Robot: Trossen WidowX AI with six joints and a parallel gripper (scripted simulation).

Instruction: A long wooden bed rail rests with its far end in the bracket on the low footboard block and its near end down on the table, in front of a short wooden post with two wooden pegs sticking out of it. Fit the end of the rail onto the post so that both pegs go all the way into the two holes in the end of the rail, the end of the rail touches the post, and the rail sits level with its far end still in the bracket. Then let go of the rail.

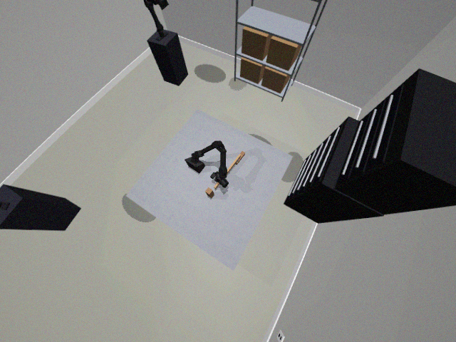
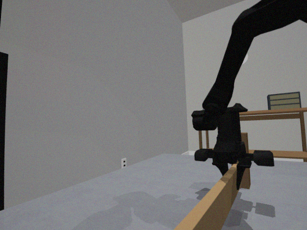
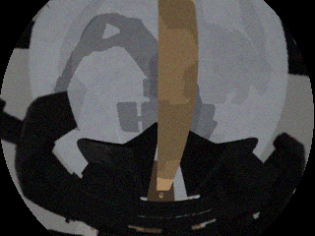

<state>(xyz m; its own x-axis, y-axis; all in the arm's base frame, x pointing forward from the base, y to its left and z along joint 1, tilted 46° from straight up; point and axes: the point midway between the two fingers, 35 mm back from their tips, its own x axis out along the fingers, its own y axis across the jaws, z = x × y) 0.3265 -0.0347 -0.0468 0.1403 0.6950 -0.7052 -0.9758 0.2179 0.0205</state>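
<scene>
The long wooden rail [image 1: 234, 164] [image 2: 210, 201] [image 3: 176, 74] runs from the footboard block [image 1: 242, 153] to just in front of the post. Its far end is at the block's bracket; the exact seating is too small to tell. My gripper [image 2: 231, 178] [image 3: 164, 126] is shut on the rail near its near end, with one finger on each side. The upright wooden post [image 1: 209, 192] [image 2: 245, 179] [image 3: 154, 184] stands just beyond that end, and the top view shows a narrow gap. A small light spot, seemingly a peg [image 3: 160, 195], shows beside the rail's end. The holes are hidden.
The arm's base [image 1: 194, 164] stands on the pale mat [image 1: 221, 235], to the left of the rail in the top view. The arm arches over towards the rail's near end. A shelf with boxes, dark cabinets and pedestals stand farther off around the room.
</scene>
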